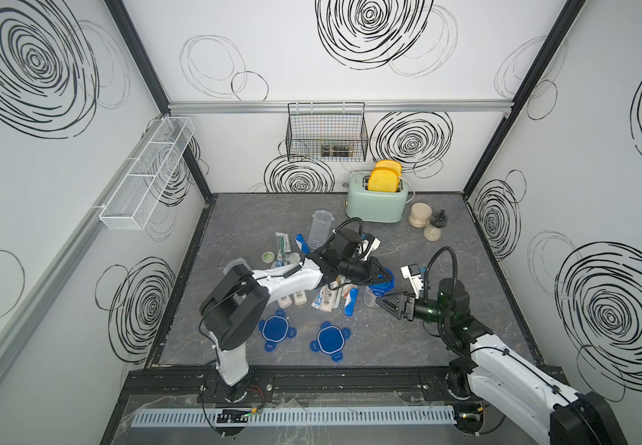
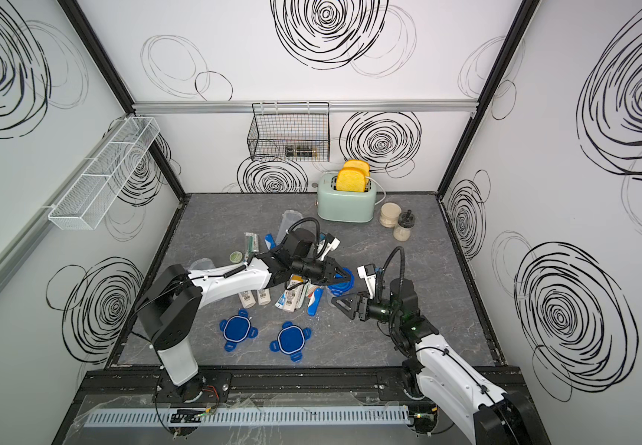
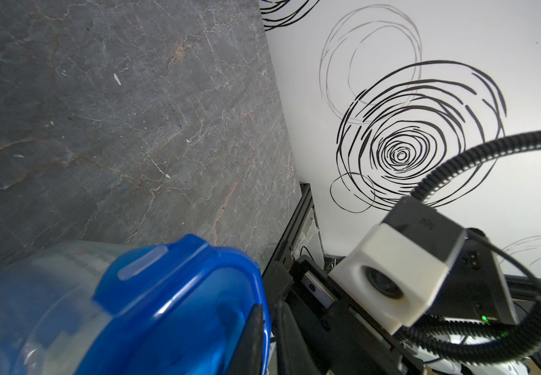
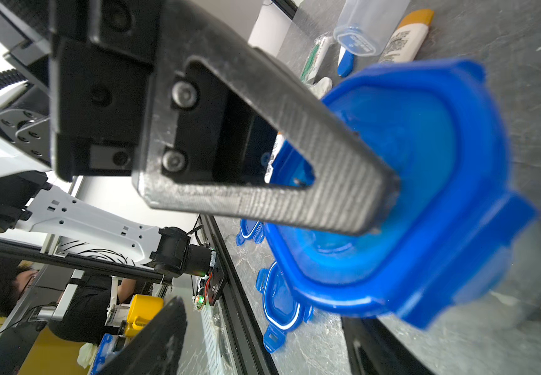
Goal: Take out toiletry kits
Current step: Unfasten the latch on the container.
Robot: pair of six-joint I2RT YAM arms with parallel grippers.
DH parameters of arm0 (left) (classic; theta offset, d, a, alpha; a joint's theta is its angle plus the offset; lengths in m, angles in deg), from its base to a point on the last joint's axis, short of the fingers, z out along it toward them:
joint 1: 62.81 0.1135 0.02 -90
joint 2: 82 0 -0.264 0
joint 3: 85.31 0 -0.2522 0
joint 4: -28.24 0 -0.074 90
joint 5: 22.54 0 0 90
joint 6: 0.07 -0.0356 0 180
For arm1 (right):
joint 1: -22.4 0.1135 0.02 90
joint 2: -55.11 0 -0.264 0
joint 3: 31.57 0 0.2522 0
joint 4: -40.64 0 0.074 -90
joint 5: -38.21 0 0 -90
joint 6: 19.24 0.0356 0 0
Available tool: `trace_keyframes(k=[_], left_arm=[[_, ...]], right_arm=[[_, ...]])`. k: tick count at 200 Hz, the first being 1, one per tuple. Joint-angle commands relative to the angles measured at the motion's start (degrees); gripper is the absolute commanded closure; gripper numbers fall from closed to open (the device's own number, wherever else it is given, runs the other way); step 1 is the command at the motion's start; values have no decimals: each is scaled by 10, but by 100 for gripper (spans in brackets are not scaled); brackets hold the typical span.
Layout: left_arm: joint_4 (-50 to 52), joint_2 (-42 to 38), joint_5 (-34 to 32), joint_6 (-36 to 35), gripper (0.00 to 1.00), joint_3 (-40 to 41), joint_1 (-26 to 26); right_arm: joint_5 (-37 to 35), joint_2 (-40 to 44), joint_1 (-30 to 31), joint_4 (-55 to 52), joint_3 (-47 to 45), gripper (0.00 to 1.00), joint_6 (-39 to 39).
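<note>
The left claw (image 1: 389,276) clamps the blue four-tab plastic lid (image 4: 431,162), probably to pry it off. At its five o'clock the right claw (image 1: 383,304) hovers, jaws apart.

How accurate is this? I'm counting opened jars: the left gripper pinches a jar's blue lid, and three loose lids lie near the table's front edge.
One detail is off: both top views show two loose lids near the front edge, not three. The rest holds: the left gripper does pinch a jar's blue lid.
</note>
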Motion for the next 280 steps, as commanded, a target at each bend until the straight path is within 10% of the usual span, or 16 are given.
trace_keyframes(k=[1, 280], left_arm=[[6, 15, -17, 5, 85, 15, 0], [-39, 13, -16, 28, 87, 49, -2]], right_arm=[[-32, 17, 13, 37, -17, 23, 24], [-147, -13, 112, 250, -50, 18, 69]])
